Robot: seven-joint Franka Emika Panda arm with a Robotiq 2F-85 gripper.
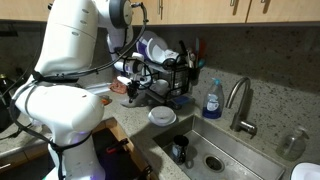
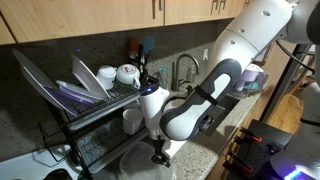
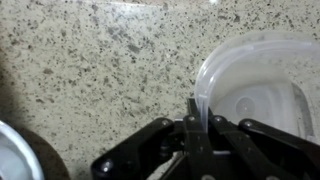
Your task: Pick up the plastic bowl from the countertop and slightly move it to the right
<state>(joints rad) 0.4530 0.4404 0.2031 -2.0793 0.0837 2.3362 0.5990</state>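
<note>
In the wrist view my gripper (image 3: 200,120) is shut on the left rim of the plastic bowl (image 3: 262,88), a pale translucent shallow bowl. The bowl is upright over the speckled countertop (image 3: 90,70). I cannot tell whether it rests on the counter or is lifted. In an exterior view the gripper (image 2: 158,154) is low over the counter in front of the dish rack, with the bowl (image 2: 177,148) pale beside it. In an exterior view the gripper (image 1: 132,88) is by the rack and the bowl is plainly seen below it.
A larger white round dish (image 1: 162,116) lies near the sink (image 1: 215,155); its edge shows in the wrist view (image 3: 12,160). A black dish rack (image 2: 90,110) with plates and cups stands behind. A faucet (image 1: 238,100) and a blue soap bottle (image 1: 212,100) are by the sink.
</note>
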